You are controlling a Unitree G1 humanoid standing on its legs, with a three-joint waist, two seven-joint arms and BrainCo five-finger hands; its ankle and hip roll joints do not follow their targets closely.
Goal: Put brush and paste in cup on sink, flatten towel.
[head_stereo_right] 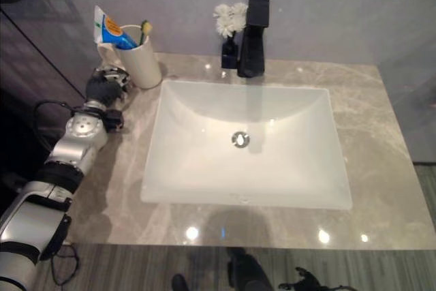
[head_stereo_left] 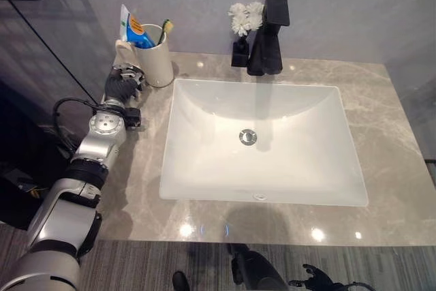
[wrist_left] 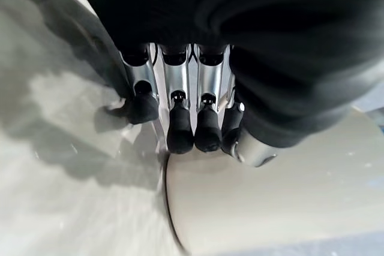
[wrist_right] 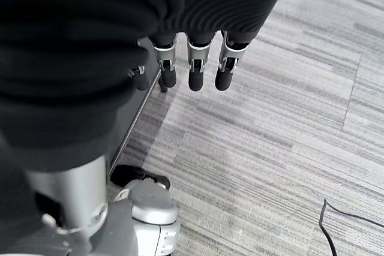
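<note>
Fingers of the left hand (head_stereo_left: 122, 84) are curled nearly shut, their dark tips (wrist_left: 180, 136) right at the base of the cream cup (head_stereo_left: 156, 55); whether they touch it I cannot tell. The cup stands on the grey marble surface (head_stereo_left: 381, 107), at the back left corner beside the white sink (head_stereo_left: 259, 144). A toothpaste tube (head_stereo_left: 131, 30) and a toothbrush (head_stereo_left: 165, 29) stand upright inside the cup. Behind the sink are a black tap (head_stereo_left: 269, 35) and a small black vase with white flowers (head_stereo_left: 242, 28). The right hand (wrist_right: 192, 70) hangs over striped grey floor (wrist_right: 288, 148), fingers loosely straight, holding nothing.
</note>
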